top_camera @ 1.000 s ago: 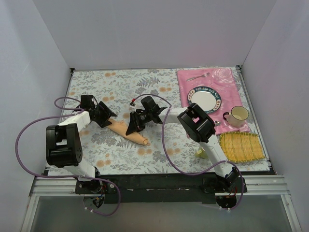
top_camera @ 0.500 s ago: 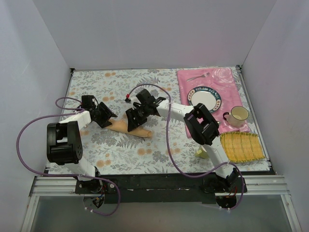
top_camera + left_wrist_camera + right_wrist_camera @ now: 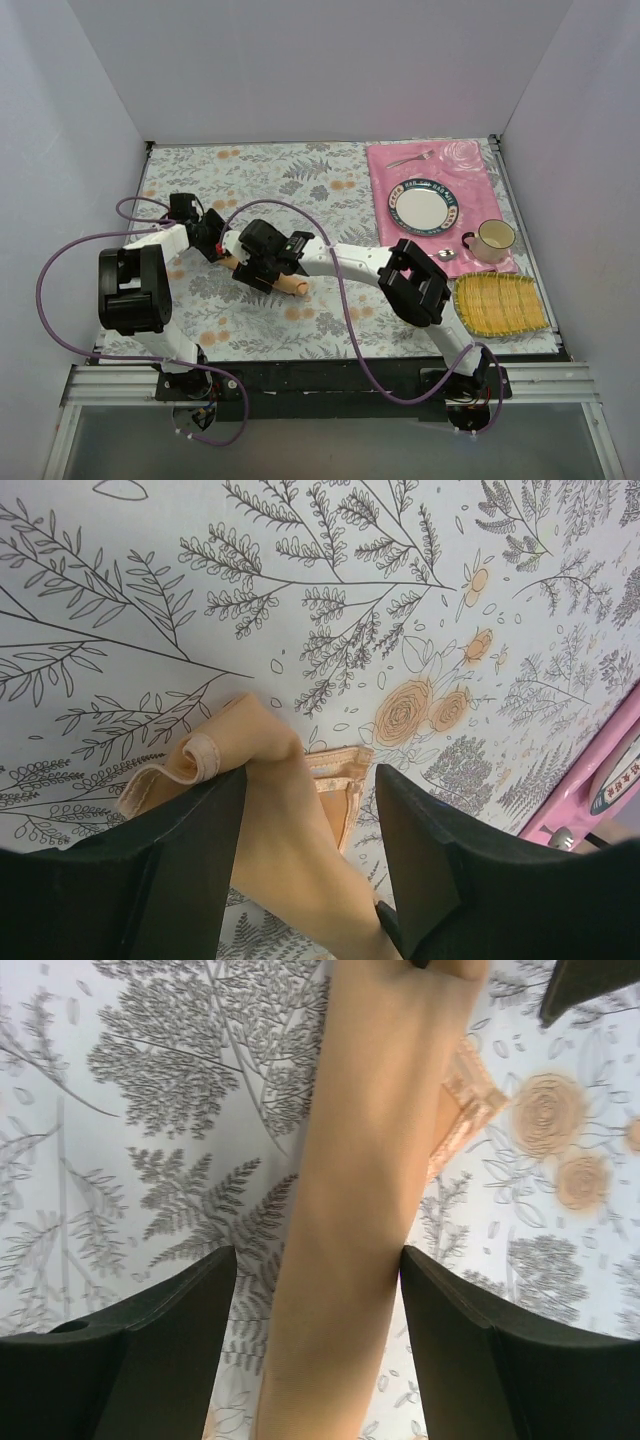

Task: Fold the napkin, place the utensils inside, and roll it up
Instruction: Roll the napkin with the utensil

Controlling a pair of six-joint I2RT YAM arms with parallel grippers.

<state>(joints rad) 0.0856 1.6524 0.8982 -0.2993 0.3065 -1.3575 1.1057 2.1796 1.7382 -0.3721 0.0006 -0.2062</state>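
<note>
The peach-orange napkin (image 3: 290,286) lies rolled into a tube on the floral tablecloth. My left gripper (image 3: 310,780) stands open astride one end of the roll (image 3: 290,830); its left finger rests against the cloth and the right finger stands apart. My right gripper (image 3: 315,1255) is open astride the middle of the roll (image 3: 370,1160), close beside the left gripper (image 3: 213,245). A silver fork (image 3: 410,158) lies on the pink placemat (image 3: 470,175). A silver spoon (image 3: 447,255) lies near the cup.
A dinner plate (image 3: 425,205) and a cream cup (image 3: 492,240) stand on the pink placemat at the right. A yellow woven mat (image 3: 500,303) lies in front of them. White walls close in the table on three sides.
My right gripper has opened off the roll and risen a little. The left gripper has stayed at its end of the roll.
</note>
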